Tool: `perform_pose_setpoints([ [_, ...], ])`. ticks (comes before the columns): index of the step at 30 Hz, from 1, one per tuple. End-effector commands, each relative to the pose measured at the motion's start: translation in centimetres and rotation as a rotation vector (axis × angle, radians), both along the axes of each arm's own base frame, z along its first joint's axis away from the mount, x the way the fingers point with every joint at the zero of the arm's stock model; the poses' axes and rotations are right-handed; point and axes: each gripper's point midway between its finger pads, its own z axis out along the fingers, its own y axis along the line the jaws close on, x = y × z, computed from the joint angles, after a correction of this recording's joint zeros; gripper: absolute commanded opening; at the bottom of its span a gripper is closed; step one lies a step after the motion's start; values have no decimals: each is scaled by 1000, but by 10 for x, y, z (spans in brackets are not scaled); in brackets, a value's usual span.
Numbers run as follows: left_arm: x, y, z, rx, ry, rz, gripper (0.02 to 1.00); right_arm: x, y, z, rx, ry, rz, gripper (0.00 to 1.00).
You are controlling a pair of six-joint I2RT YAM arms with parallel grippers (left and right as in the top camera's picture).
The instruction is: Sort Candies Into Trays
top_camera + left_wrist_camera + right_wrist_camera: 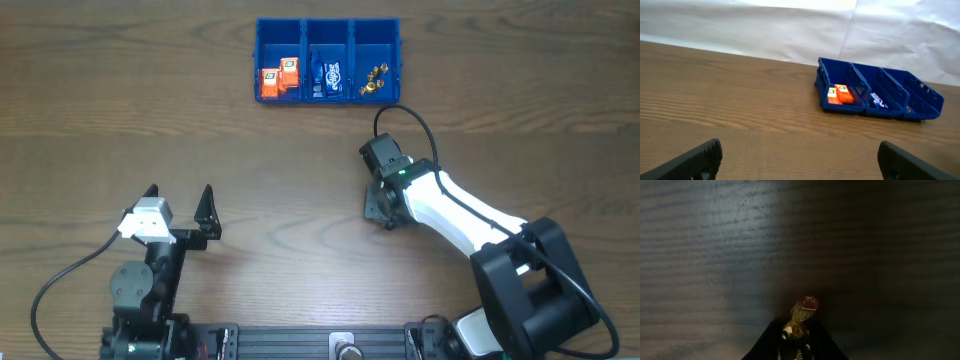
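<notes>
Blue 3-bin tray (375,45) on wooden table (150,120)

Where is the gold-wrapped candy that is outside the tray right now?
The gold-wrapped candy is pinched in the right pincer, close above the wooden table, right of centre in the top view, short of the blue tray.

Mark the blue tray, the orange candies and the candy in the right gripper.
blue tray (304,50): top view, wall between two compartments.
orange candies (289,74): top view, one wrapper's face.
wrapped candy (807,303): right wrist view, its red end.
</notes>
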Motion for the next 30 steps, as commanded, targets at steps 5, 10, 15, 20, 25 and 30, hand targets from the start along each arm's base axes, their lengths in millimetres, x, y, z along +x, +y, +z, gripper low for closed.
perform_pose_setpoints([
  [5,-1,-2,-16,15,46,-14,996,30,25,56,57,-83,46,123],
  [10,-1,-2,-16,15,46,-14,998,98,17,162,-29,-265,61,123],
  [15,-1,-2,-16,15,46,-14,998,184,0,229,-137,-451,32,117],
  [20,-1,-2,-16,15,46,-14,998,256,-2,220,-164,-519,16,117],
  [25,-1,-2,-16,15,46,-14,998,296,1,169,-113,-509,19,121],
  [30,-1,-2,-16,15,46,-14,998,309,7,136,-89,-487,27,134],
])
